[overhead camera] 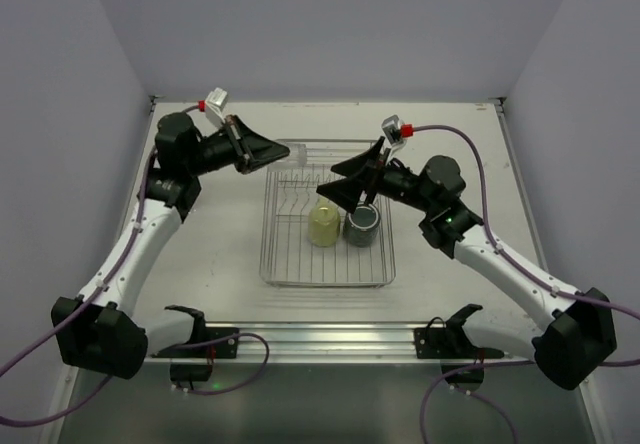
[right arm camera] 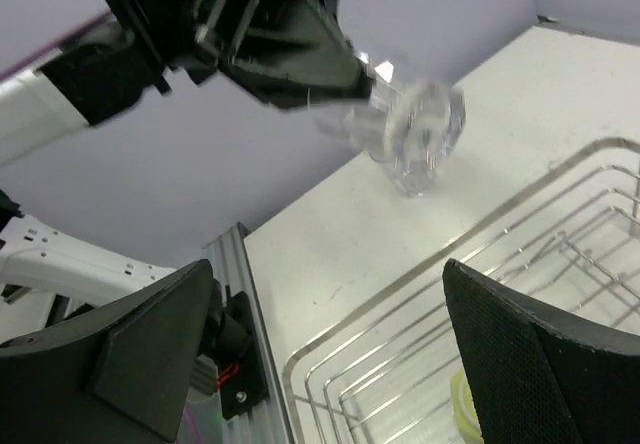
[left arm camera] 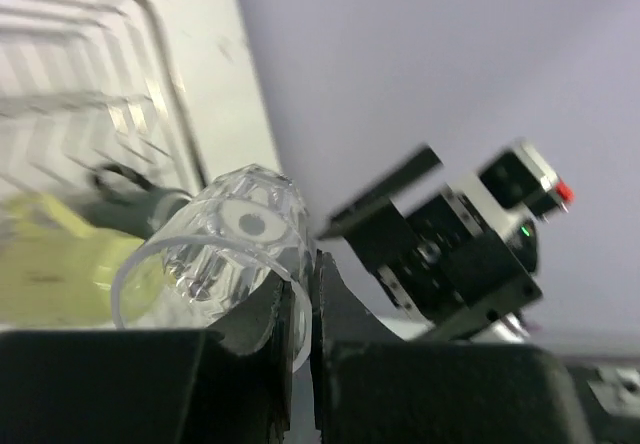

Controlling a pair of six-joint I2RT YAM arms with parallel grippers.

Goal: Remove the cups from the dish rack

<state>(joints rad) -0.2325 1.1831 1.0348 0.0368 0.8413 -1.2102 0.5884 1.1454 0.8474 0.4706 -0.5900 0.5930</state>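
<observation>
My left gripper (overhead camera: 283,153) is shut on the rim of a clear tumbler (overhead camera: 297,152) and holds it on its side in the air over the far left edge of the silver wire dish rack (overhead camera: 270,264). The left wrist view shows its jaws (left arm camera: 305,299) pinching the tumbler's wall (left arm camera: 235,239). In the rack stand a pale yellow cup (overhead camera: 323,226) and a dark grey mug (overhead camera: 361,227). My right gripper (overhead camera: 335,182) is open and empty, raised above the rack, facing the held tumbler (right arm camera: 415,134). No other clear tumblers show.
The rack's upright prongs (overhead camera: 310,189) run across its far half. The aluminium rail (overhead camera: 310,339) lies along the near table edge. Grey walls close in the table on three sides. Both arms lean in over the rack's far end, close together.
</observation>
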